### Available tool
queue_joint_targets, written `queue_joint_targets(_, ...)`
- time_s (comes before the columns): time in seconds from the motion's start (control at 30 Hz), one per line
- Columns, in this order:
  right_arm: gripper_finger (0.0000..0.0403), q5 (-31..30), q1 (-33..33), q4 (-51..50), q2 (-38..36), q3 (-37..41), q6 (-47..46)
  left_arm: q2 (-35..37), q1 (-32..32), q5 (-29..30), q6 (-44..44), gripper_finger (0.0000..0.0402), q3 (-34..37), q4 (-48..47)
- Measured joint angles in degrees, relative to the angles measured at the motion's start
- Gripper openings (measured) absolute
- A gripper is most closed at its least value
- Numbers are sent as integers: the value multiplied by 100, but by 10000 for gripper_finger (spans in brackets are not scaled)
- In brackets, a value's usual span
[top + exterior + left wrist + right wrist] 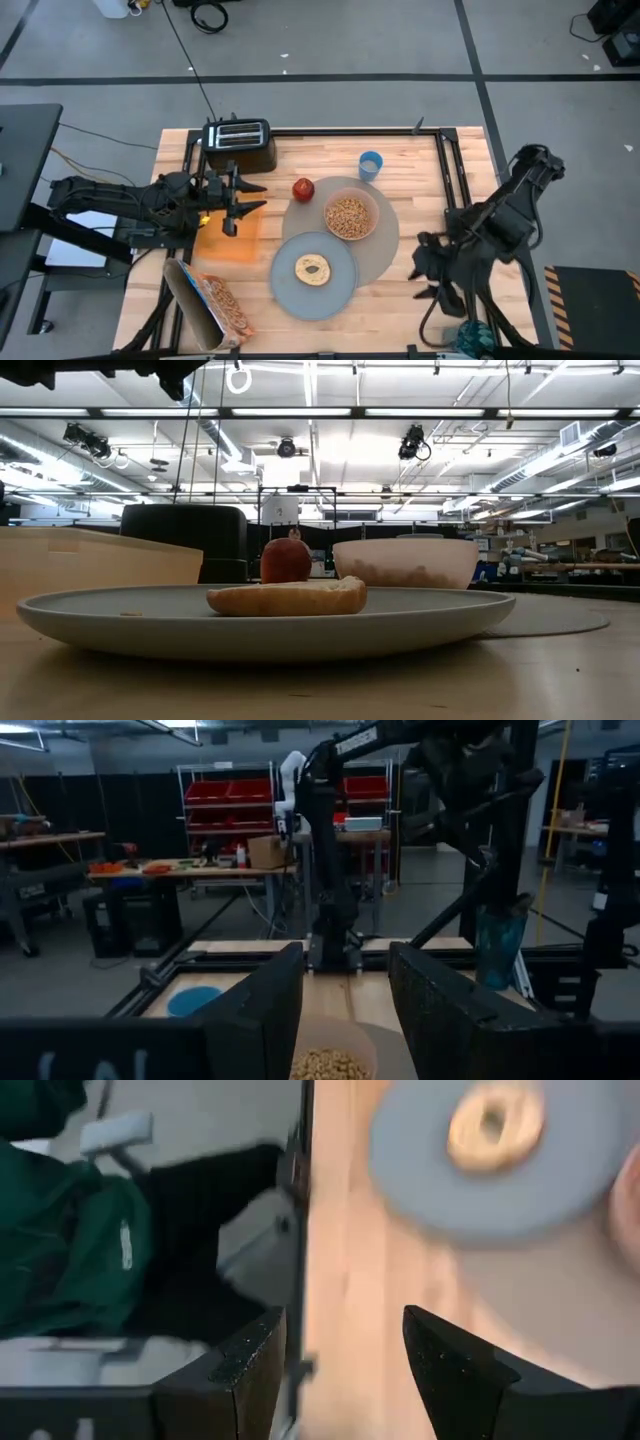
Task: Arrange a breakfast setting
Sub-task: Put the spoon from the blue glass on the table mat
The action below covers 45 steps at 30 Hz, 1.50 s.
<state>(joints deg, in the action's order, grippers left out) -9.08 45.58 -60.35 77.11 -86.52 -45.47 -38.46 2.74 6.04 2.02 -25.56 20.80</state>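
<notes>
A round grey-tan mat (385, 240) lies mid-table. On it stands a pink bowl (350, 215) holding cereal. A grey plate (335, 295) overlaps the mat's near-left edge and carries a bagel (313, 268), which also shows in the low view (288, 597). A red apple (303, 189) rests on the wood by the mat's far-left edge, and a blue cup (371, 165) stands beyond the mat. My left gripper (255, 197) hovers open over the orange board's far edge, pointing at the bowl (330, 1065). My right gripper (418, 268) is open, raised at the table's right, tilted down toward the plate (430, 1170).
A black toaster (238, 143) stands at the far left. The orange board (228, 243) lies left of the plate. A cereal box (205, 305) lies at the near-left corner. Black rails (455, 170) frame the tabletop. A teal cup stands on the table's near-right corner.
</notes>
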Motion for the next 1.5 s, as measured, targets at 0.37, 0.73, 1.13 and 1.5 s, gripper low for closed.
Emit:
queue_joint_targets(0.37,210,1842,867,-1855,1222,-1314,-3037,-15,-7,9,19,156,0,-48)
queue_joint_targets(0.73,222,4030,1606,-903,2088,-1314,-5480,-17,-7,14,15,156,0,-130)
queue_joint_targets(1.13,217,3430,2022,-856,2513,-1294,-5632,-17,-7,21,16,156,2,-343)
queue_joint_targets(1.5,194,3373,2303,-2187,2595,-2424,-5093,-17,-5,170,-29,156,2,-377)
